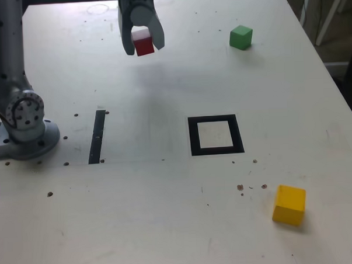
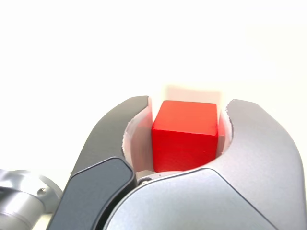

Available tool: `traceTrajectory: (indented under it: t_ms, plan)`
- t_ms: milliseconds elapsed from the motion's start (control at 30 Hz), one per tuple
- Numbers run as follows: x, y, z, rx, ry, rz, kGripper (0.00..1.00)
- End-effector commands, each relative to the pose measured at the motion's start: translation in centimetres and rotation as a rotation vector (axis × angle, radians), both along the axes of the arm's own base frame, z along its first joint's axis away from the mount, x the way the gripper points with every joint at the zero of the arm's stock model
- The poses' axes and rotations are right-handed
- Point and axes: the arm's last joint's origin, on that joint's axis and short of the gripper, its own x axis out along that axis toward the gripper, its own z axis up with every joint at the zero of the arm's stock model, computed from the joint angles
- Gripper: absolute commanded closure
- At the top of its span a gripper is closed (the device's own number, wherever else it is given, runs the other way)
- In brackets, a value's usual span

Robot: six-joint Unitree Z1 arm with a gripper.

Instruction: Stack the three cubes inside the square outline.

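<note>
The red cube [image 1: 144,47] is aloft; green cube [image 1: 241,37], yellow cube [image 1: 289,205], square outline [image 1: 239,134] lie apart.

Desk [image 1: 161,197]: white, with small dark spots and faint scratches
Outline [image 1: 238,134]: a flat black square frame with a pale centre, nothing standing in it
Strip [image 1: 97,137]: narrow, straight, black, on the exterior view's left of the outline
Green cube [image 1: 241,37]: near the far edge, toward the exterior view's right
Yellow cube [image 1: 289,205]: nearer the camera than the outline, and farther to the exterior view's right
Arm base [image 1: 27,141]: round and grey, at the exterior view's left
</note>
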Motion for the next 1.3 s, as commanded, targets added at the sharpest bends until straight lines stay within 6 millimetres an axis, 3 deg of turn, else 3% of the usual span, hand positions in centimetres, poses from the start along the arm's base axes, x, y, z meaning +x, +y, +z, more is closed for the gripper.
traceTrajectory:
  t_ms: [0, 667, 1267]
  plan:
    - [0.8, -1.9, 0.5, -0.011, -0.024, -0.030, 0.70]
    - [7.4, -15.8, 3.5, 0.045, -0.024, -0.160, 0.70]
    - [13.1, -19.8, 0.3, -0.013, 0.052, -0.235, 0.70]
